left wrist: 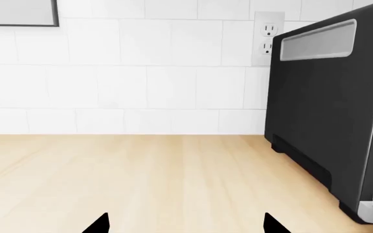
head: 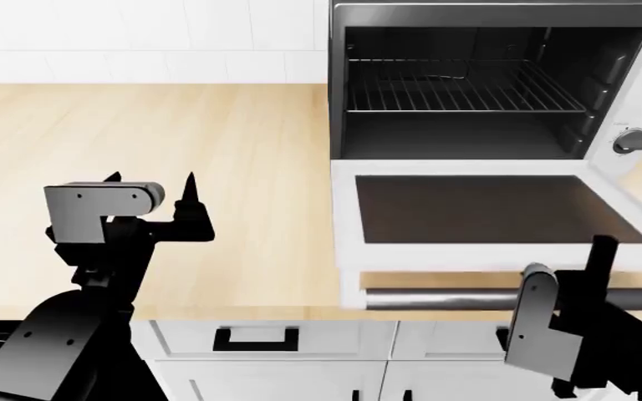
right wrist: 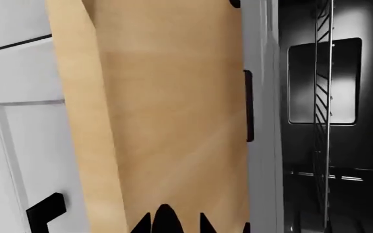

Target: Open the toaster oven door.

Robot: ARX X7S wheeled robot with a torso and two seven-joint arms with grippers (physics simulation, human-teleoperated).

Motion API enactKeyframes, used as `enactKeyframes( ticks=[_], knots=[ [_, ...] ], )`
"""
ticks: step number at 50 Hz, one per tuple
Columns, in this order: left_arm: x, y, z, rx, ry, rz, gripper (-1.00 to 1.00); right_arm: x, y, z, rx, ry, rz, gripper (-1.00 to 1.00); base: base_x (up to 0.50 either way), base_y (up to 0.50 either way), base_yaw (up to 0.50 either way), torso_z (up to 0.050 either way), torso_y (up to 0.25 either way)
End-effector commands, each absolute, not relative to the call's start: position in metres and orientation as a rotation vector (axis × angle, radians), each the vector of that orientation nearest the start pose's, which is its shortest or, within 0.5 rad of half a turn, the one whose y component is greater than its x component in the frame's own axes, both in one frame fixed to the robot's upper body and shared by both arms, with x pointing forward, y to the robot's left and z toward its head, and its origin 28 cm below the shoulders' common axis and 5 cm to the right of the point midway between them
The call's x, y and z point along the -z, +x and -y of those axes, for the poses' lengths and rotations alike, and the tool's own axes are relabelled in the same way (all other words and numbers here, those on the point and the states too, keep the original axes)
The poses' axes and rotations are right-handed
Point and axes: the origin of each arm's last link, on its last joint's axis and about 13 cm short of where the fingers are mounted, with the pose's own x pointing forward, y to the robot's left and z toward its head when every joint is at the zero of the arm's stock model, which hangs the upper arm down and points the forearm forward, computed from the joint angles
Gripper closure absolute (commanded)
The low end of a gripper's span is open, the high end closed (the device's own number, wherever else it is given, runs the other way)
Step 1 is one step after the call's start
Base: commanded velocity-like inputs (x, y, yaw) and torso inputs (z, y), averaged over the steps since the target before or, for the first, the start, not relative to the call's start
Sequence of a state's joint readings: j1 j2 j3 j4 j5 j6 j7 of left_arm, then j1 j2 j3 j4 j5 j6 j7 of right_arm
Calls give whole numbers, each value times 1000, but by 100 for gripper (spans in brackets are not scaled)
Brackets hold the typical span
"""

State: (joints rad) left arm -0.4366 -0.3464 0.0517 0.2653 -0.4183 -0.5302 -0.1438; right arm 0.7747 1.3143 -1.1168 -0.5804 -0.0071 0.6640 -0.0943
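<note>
Since the toaster oven door, a white-framed panel with a dark glass window, already lies folded down flat in front of the white boxy toaster oven, the task looks essentially done. The oven stands at the one o'clock side of the head view on the light wooden countertop, its dark cavity and wire rack fully exposed, and the door's silver bar handle juts past the counter edge at about five o'clock. What may remain, by my judgement, is only drawing the arms clear. The right gripper sits just beside the handle; the head view suggests the bar is not between its fingers, but I cannot tell whether it is released or clenched. The left gripper, at nine o'clock and well apart from the oven, has its dark fingertips spread and holds nothing. Around are a white tiled backsplash with a wall outlet, and white cabinet drawers with black handles below. Nothing blocks the door.
</note>
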Motion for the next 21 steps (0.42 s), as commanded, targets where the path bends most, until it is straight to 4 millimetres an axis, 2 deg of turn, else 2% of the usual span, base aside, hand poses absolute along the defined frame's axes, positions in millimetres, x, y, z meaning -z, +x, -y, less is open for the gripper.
enactKeyframes(
  ticks=[1, 21],
  knots=[
    [-148, 280, -258, 21, -11, 130, -100, -158, 211, 230, -505, -1345, -262, 100, 0, 2, 6, 0, 0],
    [-147, 279, -258, 17, -8, 128, -100, -119, 215, 229, -500, -1270, -284, 100, 15, 3, 13, 0, 0]
  ],
)
